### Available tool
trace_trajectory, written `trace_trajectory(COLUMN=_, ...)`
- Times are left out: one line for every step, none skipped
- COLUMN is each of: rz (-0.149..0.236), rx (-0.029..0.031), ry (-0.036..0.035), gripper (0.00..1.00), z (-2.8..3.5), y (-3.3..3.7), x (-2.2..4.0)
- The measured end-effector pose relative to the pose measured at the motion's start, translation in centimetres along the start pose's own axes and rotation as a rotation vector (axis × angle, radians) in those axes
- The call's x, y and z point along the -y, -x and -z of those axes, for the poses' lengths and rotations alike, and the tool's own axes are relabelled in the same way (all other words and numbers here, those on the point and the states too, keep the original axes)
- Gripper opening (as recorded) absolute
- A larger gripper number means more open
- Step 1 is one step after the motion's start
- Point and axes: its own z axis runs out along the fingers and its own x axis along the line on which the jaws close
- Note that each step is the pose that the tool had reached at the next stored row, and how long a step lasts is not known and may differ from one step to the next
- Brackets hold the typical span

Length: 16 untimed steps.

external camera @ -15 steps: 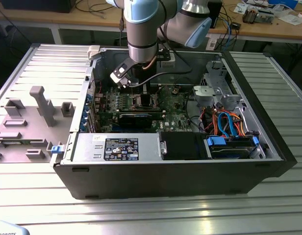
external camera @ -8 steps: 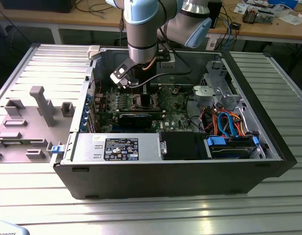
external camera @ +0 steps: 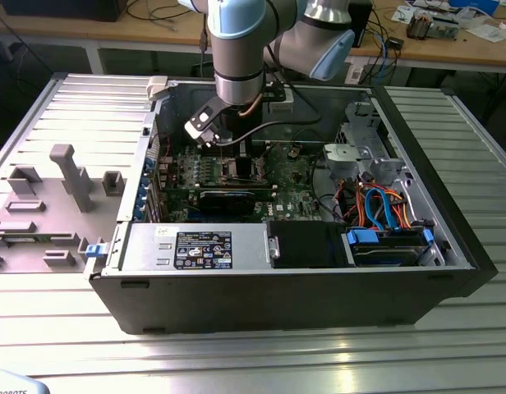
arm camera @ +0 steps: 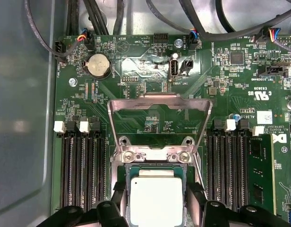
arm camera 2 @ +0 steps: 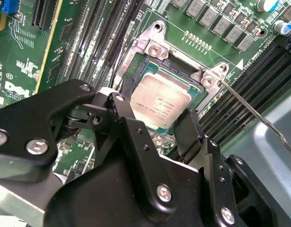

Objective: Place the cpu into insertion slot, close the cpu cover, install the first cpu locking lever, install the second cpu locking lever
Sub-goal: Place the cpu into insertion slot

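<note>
On the ribbed metal desk (external camera: pixel 236 361): an open computer case (external camera: pixel 278 300), laid on its side, probably so as to give reach from above. Inside: the green motherboard (external camera: pixel 298 201) flat on the case floor, a drive cage with blue and orange cables (external camera: pixel 384 205) toward the exterior view's right, a labelled grey box (external camera: pixel 146 246) along the near wall. Beside the case, on the exterior view's left, a grey moulded panel (external camera: pixel 31 215) with upright blocks.

Hanging into the case from above, the arm (external camera: pixel 236 49), with the pincer (arm camera 2: pixel 156 111) over the socket (arm camera 2: pixel 174 72). Between 2 banks of black memory slots (arm camera: pixel 84 170), the cpu cover (arm camera: pixel 159 99) standing raised on its hinge, leaving the socket free for loading. Out to the side, 1 thin locking lever (arm camera 2: pixel 259 118), apparently unlatched for the same reason.

In the socket's square, or just above it, the cpu (arm camera: pixel 155 201), silver top upward, straddled by the pincer; pinching it or loose around it, cannot tell.
</note>
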Motion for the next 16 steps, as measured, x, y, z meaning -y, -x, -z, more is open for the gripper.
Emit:
trace_trajectory(rz=0.000, rx=0.0000, ry=0.0001, gripper=0.62, z=0.00, y=-0.02, x=0.00)
trace_trajectory(rz=0.000, rx=-0.0001, ry=0.0001, gripper=0.62, z=0.05, y=-0.04, x=-0.01)
trace_trajectory(rz=0.000, rx=-0.0002, ry=-0.0004, gripper=0.62, z=0.17, y=-0.04, x=-0.02)
trace_trajectory(rz=0.000, rx=-0.0001, ry=-0.0010, gripper=0.62, z=0.27, y=-0.04, x=-0.02)
trace_trajectory(rz=-0.001, rx=-0.0001, ry=-0.0017, gripper=0.62, z=0.36, y=-0.04, x=-0.02)
trace_trajectory(rz=-0.001, rx=-0.0001, ry=-0.0023, gripper=0.62, z=0.45, y=-0.05, x=-0.03)
trace_trajectory(rz=-0.001, rx=-0.0001, ry=-0.0034, gripper=0.62, z=0.57, y=-0.07, x=-0.05)
trace_trajectory(rz=-0.001, rx=-0.0001, ry=-0.0048, gripper=0.62, z=0.71, y=-0.08, x=-0.08)
trace_trajectory(rz=-0.001, rx=-0.0001, ry=-0.0058, gripper=0.62, z=0.86, y=-0.09, x=-0.09)
trace_trajectory(rz=-0.001, rx=-0.0001, ry=-0.0070, gripper=0.62, z=1.03, y=-0.11, x=-0.11)
trace_trajectory(rz=-0.001, rx=-0.0001, ry=-0.0091, gripper=0.62, z=1.21, y=-0.14, x=-0.16)
trace_trajectory(rz=-0.001, rx=-0.0001, ry=-0.0109, gripper=0.62, z=1.36, y=-0.15, x=-0.18)
trace_trajectory(rz=-0.001, rx=-0.0002, ry=-0.0122, gripper=0.62, z=1.47, y=-0.16, x=-0.20)
trace_trajectory(rz=-0.001, rx=-0.0003, ry=-0.0155, gripper=0.62, z=1.60, y=-0.21, x=-0.30)
trace_trajectory(rz=-0.001, rx=-0.0001, ry=-0.0196, gripper=0.62, z=1.69, y=-0.23, x=-0.36)
trace_trajectory(rz=-0.001, rx=-0.0003, ry=-0.0225, gripper=0.62, z=1.71, y=-0.23, x=-0.39)
